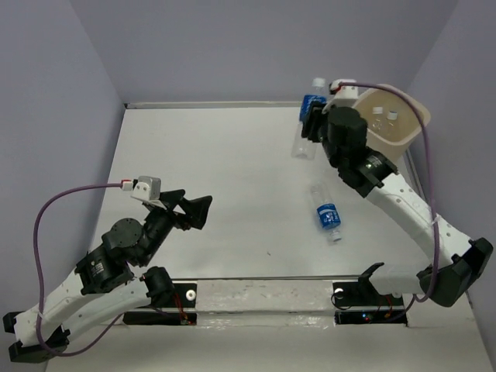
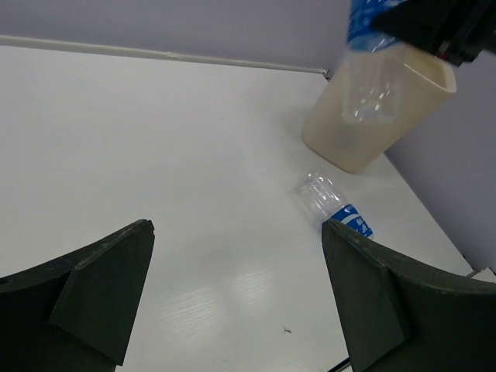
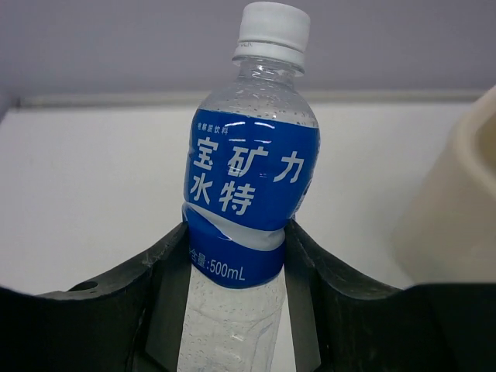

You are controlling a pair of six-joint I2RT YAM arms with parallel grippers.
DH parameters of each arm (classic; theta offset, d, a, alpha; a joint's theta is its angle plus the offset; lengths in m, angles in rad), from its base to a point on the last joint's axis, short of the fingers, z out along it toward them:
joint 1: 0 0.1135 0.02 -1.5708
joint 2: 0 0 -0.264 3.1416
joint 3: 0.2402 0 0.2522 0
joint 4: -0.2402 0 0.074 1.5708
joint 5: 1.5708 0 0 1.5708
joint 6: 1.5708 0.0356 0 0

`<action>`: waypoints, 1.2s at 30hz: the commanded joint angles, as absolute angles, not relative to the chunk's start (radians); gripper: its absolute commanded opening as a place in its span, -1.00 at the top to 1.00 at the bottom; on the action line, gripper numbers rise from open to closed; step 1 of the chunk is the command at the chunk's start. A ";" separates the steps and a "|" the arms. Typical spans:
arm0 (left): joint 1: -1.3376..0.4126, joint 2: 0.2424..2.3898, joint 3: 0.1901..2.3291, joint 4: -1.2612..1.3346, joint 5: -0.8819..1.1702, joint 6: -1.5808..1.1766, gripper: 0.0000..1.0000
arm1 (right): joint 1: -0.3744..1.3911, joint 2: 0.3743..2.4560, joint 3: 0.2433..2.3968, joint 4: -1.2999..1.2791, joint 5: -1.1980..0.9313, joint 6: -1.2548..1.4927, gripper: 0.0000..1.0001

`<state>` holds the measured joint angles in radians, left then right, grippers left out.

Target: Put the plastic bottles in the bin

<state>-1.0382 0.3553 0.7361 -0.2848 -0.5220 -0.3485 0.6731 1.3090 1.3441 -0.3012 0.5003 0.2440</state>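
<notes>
The right pincer (image 3: 236,248) is clamping a bottle (image 3: 249,174) at its label, cap pointing up, with the bin (image 3: 457,209) sitting just to its right, while the left pincer (image 2: 238,226) is gaping well apart.

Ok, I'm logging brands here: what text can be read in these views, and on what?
"宝矿力水特": big white characters on the blue label of the held bottle in the right gripper.
"500mL": small print low on that label; the characters before it are partly hidden.
Tiny line above the brand: too small to read.
Label of the lying bottle: too blurred to read.
On the bin: no text seen.
</notes>
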 commanded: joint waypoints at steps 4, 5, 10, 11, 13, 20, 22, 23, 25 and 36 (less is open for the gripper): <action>-0.968 0.342 0.727 -0.229 -0.417 -0.290 -0.98 | 0.197 1.272 1.401 0.199 0.646 0.018 0.25; -0.957 0.339 0.726 -0.222 -0.405 -0.288 -0.98 | 0.157 1.296 1.401 0.228 0.644 0.011 0.25; -0.896 0.328 0.719 -0.204 -0.333 -0.278 -0.98 | -0.001 1.348 1.321 0.433 0.600 -0.041 0.25; -0.875 0.327 0.719 -0.198 -0.312 -0.275 -0.98 | -0.002 1.361 1.301 0.471 0.600 -0.070 0.21; -0.856 0.330 0.716 -0.193 -0.292 -0.273 -0.98 | -0.015 1.391 1.247 0.530 0.572 -0.081 0.14; -0.819 0.339 0.712 -0.181 -0.253 -0.268 -0.98 | -0.015 1.326 1.097 0.606 0.480 -0.022 -0.99; -0.818 0.342 0.712 -0.181 -0.253 -0.268 -0.98 | -0.015 1.295 1.112 0.560 0.456 -0.009 -0.99; -0.816 0.345 0.713 -0.179 -0.253 -0.267 -0.98 | 0.003 1.261 1.123 0.539 0.456 -0.006 -0.99; -0.810 0.354 0.713 -0.179 -0.249 -0.268 -0.98 | 0.060 1.223 1.157 0.474 0.453 -0.005 -0.99; -0.761 0.357 0.712 -0.178 -0.245 -0.265 -0.98 | 0.429 0.931 0.738 -0.158 0.316 0.448 -0.99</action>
<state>-0.7666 0.3504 0.7128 -0.2256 -0.2619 -0.2882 0.3668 0.9493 0.9081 0.1471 0.3523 0.2546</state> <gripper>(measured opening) 0.989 0.994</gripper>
